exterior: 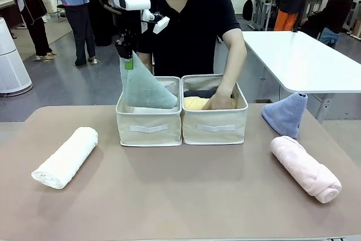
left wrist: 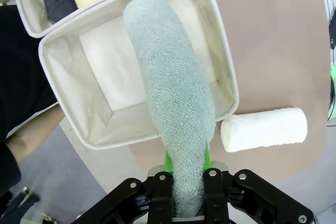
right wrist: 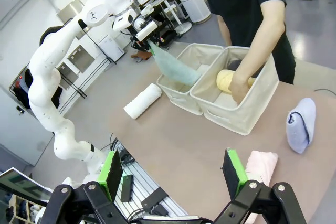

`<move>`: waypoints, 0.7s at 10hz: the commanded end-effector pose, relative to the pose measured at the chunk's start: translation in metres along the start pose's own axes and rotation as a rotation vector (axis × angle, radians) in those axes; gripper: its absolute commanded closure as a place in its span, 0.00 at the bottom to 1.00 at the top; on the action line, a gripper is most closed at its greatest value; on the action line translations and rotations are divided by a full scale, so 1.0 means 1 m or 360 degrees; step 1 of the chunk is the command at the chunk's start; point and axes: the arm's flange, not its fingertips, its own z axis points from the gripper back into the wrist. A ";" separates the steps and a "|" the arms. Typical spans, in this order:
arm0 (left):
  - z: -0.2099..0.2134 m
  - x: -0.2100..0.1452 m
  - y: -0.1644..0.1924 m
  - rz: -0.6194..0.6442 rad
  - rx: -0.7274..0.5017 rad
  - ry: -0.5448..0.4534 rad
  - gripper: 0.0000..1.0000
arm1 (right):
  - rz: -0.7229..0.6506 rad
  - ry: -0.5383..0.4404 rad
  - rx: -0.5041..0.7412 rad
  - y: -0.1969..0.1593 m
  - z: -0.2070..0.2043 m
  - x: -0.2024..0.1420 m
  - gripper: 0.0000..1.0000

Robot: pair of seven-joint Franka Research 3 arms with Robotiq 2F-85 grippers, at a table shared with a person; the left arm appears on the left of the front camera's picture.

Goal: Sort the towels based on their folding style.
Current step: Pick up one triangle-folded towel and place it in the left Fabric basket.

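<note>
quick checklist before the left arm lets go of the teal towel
1. Grip: left gripper shut on the tip of the teal cone towel: ok.
2. Towel hangs over the left bin: ok.
3. Towel's lower end touching the bin floor: cannot tell.
4. Person's hand out of the left bin: ok, it is in the right bin on the yellow roll.
5. Right gripper open, apart from both bins: ok.
</note>
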 end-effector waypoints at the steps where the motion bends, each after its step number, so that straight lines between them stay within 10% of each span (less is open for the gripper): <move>1: -0.018 -0.006 -0.010 -0.0015 -0.0043 -0.0099 0.81 | 0.0024 -0.0017 0.0028 -0.001 -0.001 0.001 0.00; 7: -0.098 0.006 -0.025 -0.0094 -0.0182 -0.0043 0.81 | 0.0024 -0.0017 0.0028 -0.001 -0.001 0.001 0.00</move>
